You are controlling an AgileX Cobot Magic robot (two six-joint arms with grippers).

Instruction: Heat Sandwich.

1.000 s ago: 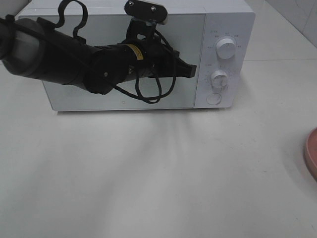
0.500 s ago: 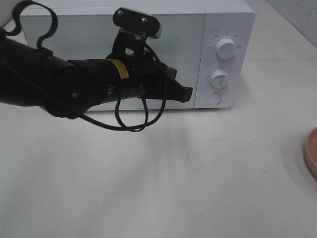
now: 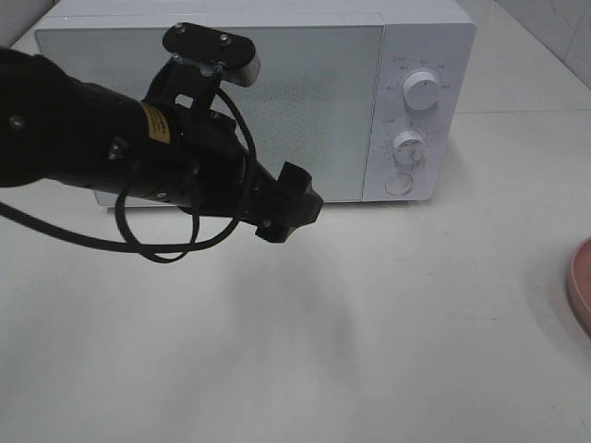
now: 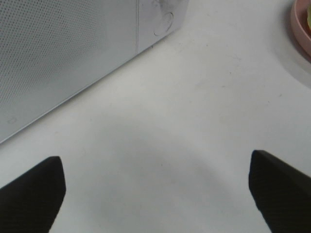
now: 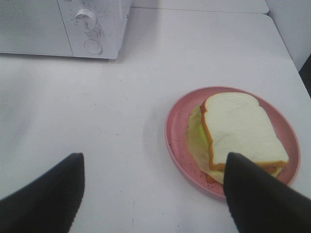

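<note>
My left gripper [image 4: 155, 194] spread wide, empty, hovering over table [image 3: 388, 323] in front of closed microwave [image 3: 277, 92]. My right gripper [image 5: 155, 194] spread too, holding nothing. Sandwich [image 5: 240, 136] on pink plate [image 5: 177, 136], on table, apart from microwave.

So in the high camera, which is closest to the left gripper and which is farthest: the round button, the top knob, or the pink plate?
From the left gripper:
1. Round button, low on the microwave's panel.
2. Top knob, higher on that panel.
3. Pink plate, far off at the table's right edge.
</note>
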